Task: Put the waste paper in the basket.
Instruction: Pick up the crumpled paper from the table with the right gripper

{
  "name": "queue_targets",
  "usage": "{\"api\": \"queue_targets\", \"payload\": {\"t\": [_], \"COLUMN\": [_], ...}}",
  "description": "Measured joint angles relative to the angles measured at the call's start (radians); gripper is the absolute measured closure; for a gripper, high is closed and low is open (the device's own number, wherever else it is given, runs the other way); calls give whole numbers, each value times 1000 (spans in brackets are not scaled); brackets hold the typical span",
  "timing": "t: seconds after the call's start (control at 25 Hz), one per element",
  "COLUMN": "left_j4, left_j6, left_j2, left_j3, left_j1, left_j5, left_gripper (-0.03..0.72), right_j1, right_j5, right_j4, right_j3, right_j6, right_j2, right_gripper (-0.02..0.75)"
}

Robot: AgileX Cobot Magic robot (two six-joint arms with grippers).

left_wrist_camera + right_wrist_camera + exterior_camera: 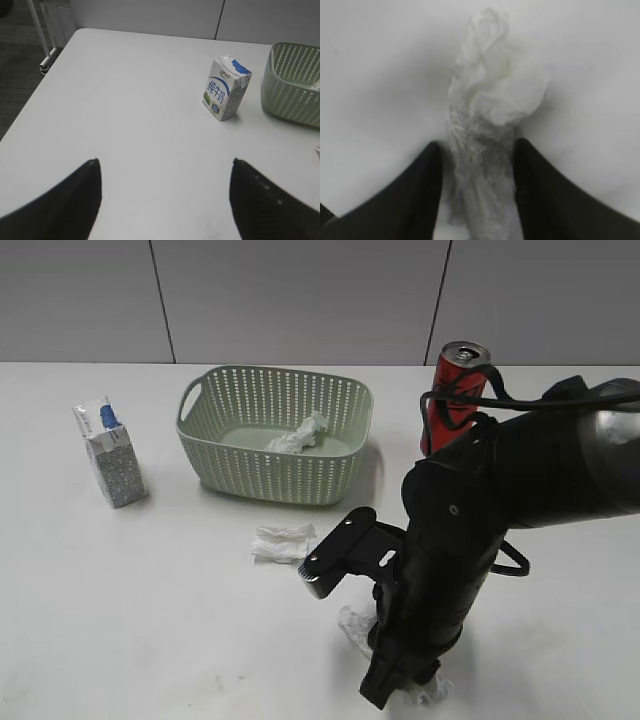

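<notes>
**Right jaws down on twisted wad, one wad already in basket**

Landmark: the basket (pixel 275 435), pale green, lattice walls, sits on the white counter (pixel 150 620).

Waste paper, three pieces:
- One crumpled wad (pixel 298 435) lies inside the basket, on its floor, toward the right half.
- A second flat wad (pixel 283 543) lies on the counter just in front of the basket, apart from its wall, not touched by either arm.
- The long twisted wad (pixel 485 135) lies on the counter further in front of the basket and to its right, under the right arm. In the exterior view only scraps of it show around the arm's lower end.

Right gripper (pixel 476 165): pointed down at the counter, in front-right of the basket. Right wrist view shows the two dark jaws spread only a little, one on each side of the twisted wad, both sides touching or nearly touching the paper. Paper is between them, but can't tell if they are pinching it. The wad is not lifted off the counter yet.

Left gripper (pixel 165 200): left of the basket, seen only in its own wrist view; jaws spread wide, nothing between them, bare counter below.

Other stuff: white milk carton (pixel 110 454) with blue cap, upright, left of the basket and apart from it. Red can (pixel 452 395) upright, right of the basket, partly behind the right arm and its cable.
</notes>
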Motion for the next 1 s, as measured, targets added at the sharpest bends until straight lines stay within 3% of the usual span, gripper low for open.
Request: {"api": "queue_targets", "payload": {"t": [0.12, 0.24, 0.44, 0.72, 0.84, 1.0], "left_j4": [0, 0, 0, 0, 0, 0], "left_j6": [-2, 0, 0, -2, 0, 0], "left_j2": [0, 0, 0, 0, 0, 0], "left_j3": [0, 0, 0, 0, 0, 0], "left_j1": [0, 0, 0, 0, 0, 0], "left_j5": [0, 0, 0, 0, 0, 0], "left_gripper": [97, 97, 97, 97, 97, 97], "right_j1": [0, 0, 0, 0, -5, -36], "right_j5": [31, 52, 155, 186, 77, -185], "right_j4": [0, 2, 2, -72, -151, -221], "right_j3": [0, -3, -68, -325, -439, -489], "right_j6": [0, 1, 1, 1, 40, 143], "right_j2": [1, 2, -6, -93, -99, -95], "right_gripper": [641, 733, 744, 744, 744, 744]}}
